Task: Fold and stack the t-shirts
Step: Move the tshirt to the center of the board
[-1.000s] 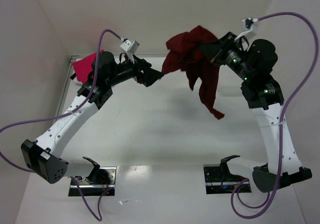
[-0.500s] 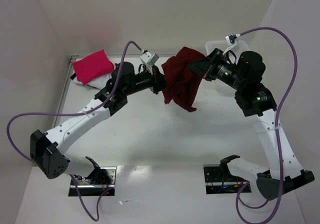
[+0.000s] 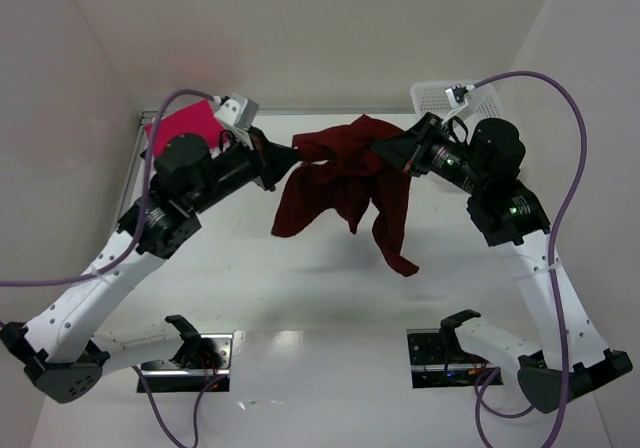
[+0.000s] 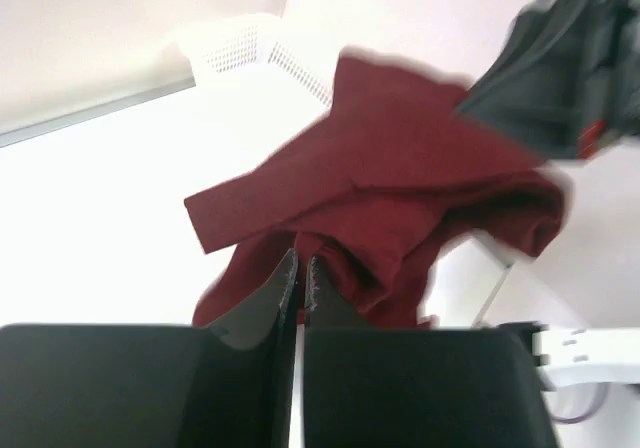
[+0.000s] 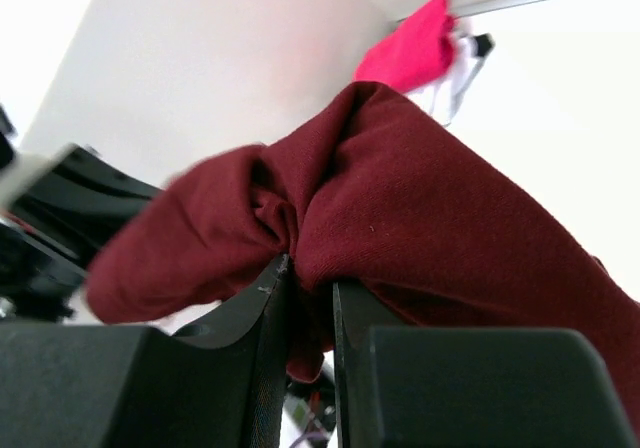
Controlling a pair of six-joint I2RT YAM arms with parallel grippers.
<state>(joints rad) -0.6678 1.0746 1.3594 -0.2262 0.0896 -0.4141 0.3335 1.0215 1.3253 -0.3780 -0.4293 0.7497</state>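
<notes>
- Now the two arms have drawn apart: half a second ago the grippers were close together with the cloth bunched between them, and the gap has since widened.
- The maroon shirt hangs in the air between them over the middle of the table. Its top edge is pulled out sideways, and loose folds and one long tail droop below.
- Whether that tail touches the table cannot be told from above.
- The left gripper is closed on the shirt's left end. The left wrist view shows its jaws almost together, with maroon cloth pinched at the tips.
- The right gripper is closed on the right end. Its wrist view shows a thick fold clamped between the jaws.
- The left arm has swung back toward the far left corner and now partly covers the folded pink shirt, which lies where it did before.
- The right arm has dropped a little, so more of the white basket at the far right shows.
- My reading is that the shirt is being opened out for laying flat. It is twisted and uneven, so folding has not begun and stacking on the pink shirt is some way off.
</notes>
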